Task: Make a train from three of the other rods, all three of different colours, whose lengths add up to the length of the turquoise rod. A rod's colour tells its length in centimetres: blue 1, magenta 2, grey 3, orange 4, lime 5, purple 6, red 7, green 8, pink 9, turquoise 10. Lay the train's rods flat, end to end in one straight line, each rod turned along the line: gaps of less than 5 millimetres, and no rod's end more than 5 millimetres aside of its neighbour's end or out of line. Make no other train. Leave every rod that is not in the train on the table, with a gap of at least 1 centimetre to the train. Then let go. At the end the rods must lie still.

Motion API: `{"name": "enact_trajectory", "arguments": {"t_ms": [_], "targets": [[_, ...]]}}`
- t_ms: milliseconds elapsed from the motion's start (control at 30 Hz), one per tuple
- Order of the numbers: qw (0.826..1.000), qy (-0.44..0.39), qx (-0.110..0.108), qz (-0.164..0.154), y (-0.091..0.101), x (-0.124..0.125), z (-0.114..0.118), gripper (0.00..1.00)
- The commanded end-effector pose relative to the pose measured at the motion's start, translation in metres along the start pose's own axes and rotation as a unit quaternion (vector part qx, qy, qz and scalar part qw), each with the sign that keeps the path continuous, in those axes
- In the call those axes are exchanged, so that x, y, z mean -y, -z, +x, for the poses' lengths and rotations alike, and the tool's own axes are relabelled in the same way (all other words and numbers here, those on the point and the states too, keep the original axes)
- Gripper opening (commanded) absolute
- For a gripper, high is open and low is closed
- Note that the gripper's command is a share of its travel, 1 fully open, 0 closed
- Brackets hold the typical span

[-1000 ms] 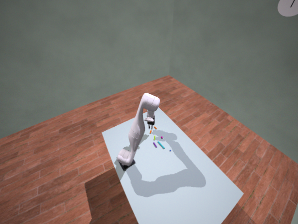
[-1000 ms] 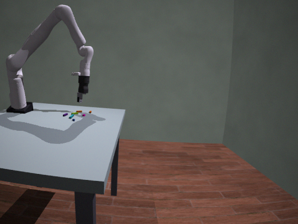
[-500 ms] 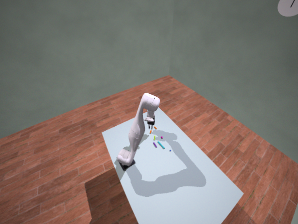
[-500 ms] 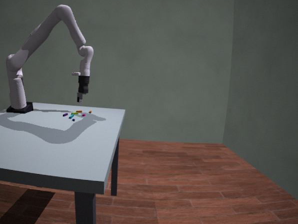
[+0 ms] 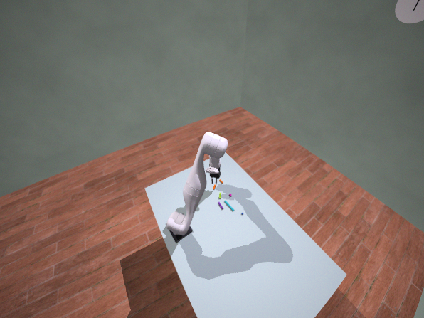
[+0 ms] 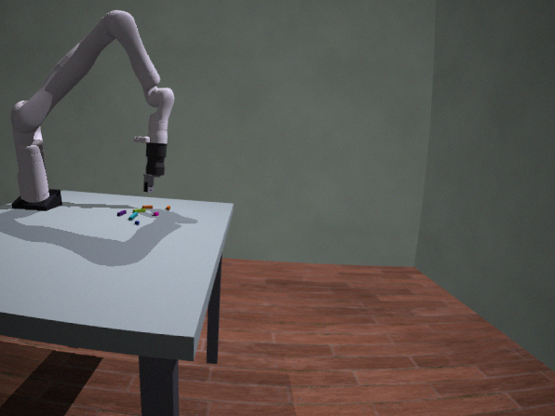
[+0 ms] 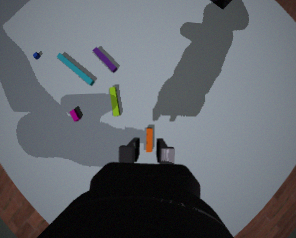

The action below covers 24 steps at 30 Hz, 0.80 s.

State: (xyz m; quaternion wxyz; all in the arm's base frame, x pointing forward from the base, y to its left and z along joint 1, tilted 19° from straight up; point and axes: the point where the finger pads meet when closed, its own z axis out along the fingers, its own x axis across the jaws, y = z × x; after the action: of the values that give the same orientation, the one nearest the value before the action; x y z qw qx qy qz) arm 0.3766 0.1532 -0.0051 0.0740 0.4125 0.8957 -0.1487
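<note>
The arm [image 5: 192,188] [image 6: 82,66] is showing a smooth, pale shell like plastic, catching a soft sheen along its curves. The hand [image 5: 214,181] [image 6: 148,183] [image 7: 148,146] is looking dark and mostly matt, with one paler, metal-like fingertip face in the wrist view. The surface [image 5: 277,284] [image 6: 93,288] [image 7: 240,130] is appearing smooth and matt, its material unclear. The orange rod [image 5: 214,187] [image 6: 147,207] [image 7: 149,139] and the turquoise rod [image 5: 229,205] [image 6: 133,216] [image 7: 75,69] are looking smooth, like painted wood or plastic. The floor [image 5: 107,163] [image 6: 372,325] is resembling matt wooden planks or tiles; the walls [image 5: 124,67] [image 6: 289,111] are looking matt and faintly mottled.
</note>
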Motion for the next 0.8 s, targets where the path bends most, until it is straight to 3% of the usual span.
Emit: {"name": "enact_trajectory", "arguments": {"t_ms": [0,767], "targets": [[1.0,0.0,0.0,0.001,-0.003,0.0,0.0,0.54],[1.0,0.0,0.0,0.001,-0.033,0.0,0.001,0.54]]}}
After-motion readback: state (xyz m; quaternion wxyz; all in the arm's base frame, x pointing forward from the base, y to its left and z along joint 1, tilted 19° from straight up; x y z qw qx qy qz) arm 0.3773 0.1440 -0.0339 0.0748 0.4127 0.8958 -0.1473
